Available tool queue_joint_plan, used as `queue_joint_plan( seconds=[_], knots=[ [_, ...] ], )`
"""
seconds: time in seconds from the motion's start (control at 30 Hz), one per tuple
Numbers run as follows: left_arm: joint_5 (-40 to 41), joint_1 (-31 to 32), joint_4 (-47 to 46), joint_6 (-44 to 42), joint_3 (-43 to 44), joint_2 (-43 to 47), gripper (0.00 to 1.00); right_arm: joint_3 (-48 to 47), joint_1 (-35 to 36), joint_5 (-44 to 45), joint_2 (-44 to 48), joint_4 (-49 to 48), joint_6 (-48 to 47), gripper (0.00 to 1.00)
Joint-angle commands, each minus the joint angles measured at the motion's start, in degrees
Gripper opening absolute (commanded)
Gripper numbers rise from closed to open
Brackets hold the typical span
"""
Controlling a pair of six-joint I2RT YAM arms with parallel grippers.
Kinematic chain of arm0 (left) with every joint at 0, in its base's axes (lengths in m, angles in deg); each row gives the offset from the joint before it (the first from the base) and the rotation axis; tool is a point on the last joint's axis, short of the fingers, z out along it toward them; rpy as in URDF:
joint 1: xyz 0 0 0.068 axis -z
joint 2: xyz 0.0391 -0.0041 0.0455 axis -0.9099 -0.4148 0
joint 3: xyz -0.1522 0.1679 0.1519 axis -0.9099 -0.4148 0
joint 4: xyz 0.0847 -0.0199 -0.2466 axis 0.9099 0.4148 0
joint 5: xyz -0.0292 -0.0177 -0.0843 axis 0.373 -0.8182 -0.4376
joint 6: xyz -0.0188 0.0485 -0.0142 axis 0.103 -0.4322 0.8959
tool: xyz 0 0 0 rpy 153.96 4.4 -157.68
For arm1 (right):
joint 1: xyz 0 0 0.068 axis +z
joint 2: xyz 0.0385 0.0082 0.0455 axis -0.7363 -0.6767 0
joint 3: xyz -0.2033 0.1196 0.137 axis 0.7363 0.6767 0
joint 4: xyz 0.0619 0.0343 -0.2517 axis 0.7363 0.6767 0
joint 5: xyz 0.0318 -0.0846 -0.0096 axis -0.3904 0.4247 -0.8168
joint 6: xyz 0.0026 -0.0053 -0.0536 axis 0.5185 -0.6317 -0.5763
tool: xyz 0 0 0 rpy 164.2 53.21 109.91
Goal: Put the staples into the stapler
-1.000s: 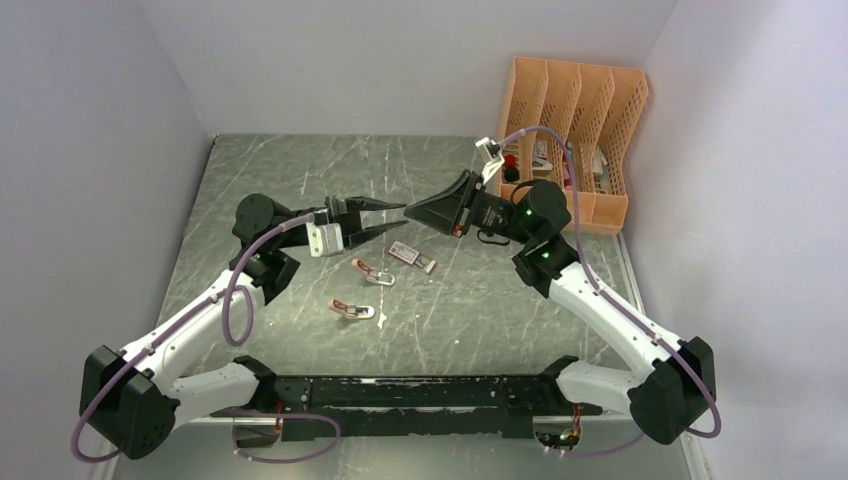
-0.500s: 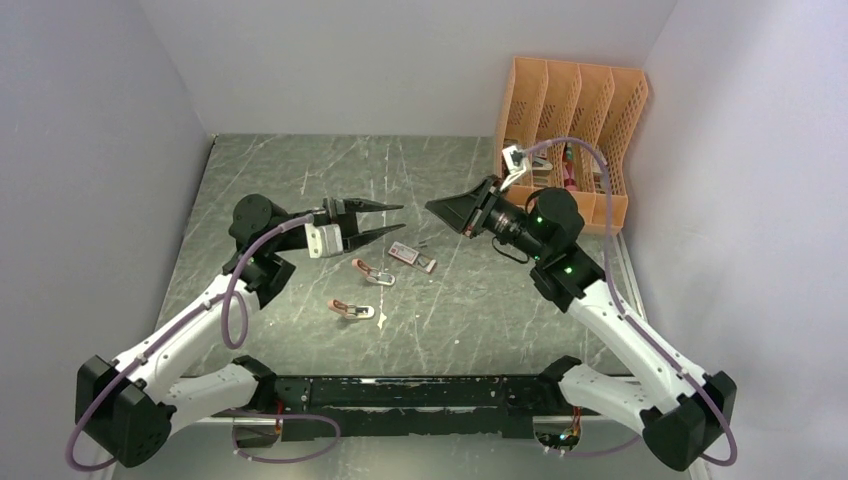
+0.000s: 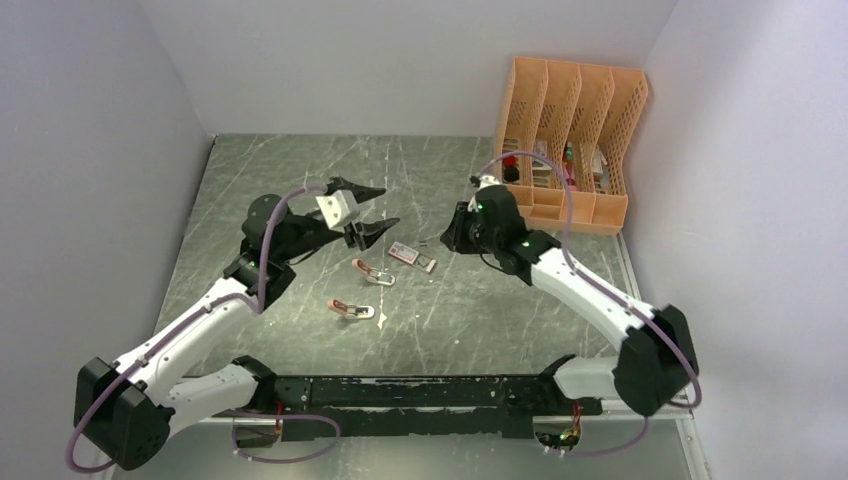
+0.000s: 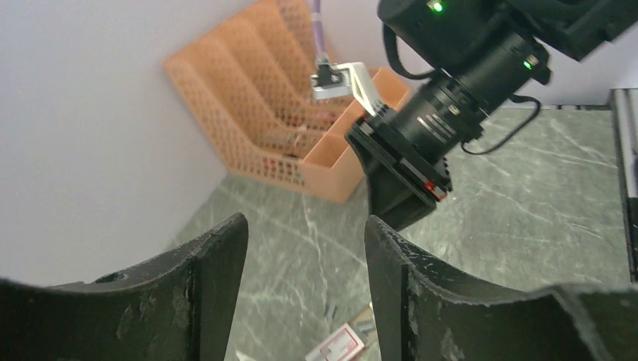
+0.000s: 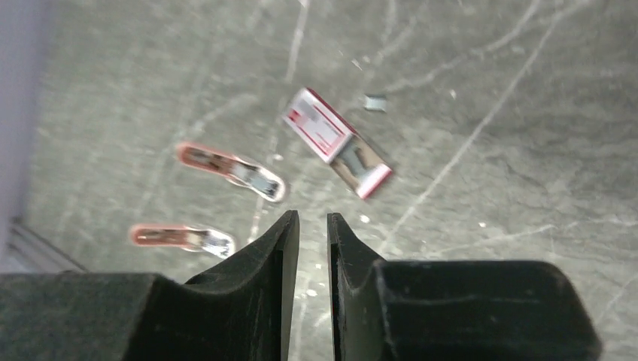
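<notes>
**Item: staple box**. A small, flat, red-and-white card sleeve. Its greyish tray is slid partly out at one end. It lies flat on the table, between the two claws and just right of the farther stapler.

- **Handling:** We judge it very light, and the thin card easy to crush. A strip of staples would be stiff but brittle, and it would snap along its length if bent. We would take the sleeve across its long sides, or take a strip by its flanks, with a gentle pinch.
- **Loose piece:** A silvery scrap lies just beyond the box. It is too small for us to name.

**Staplers.** There are two salmon-pink minis with metal noses, one just beside the box and the other nearer the arm bases. Both lie on the table. We cannot tell whether either is open.

**Right claw**. It hangs above the table over the box area. Its black fingers are almost together, leaving a narrow slit with nothing in it.

**Left claw**. It is raised to the left of the box, with the jaws well apart and empty.

**Table.** Dark green, stone-look, veined and scuffed.

**Rack**. Orange lattice plastic with several slots, standing at the far right corner. Its contents are unclear.
</notes>
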Motion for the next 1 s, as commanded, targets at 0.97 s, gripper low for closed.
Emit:
queue_joint_plan(
  seconds=[0.97],
  knots=[
    [27.35, -7.82, 6.50, 11.38, -3.20, -5.98, 0.71, -37.17, 2.03, 7.16, -47.10, 17.23, -16.08, 0.64]
  ],
)
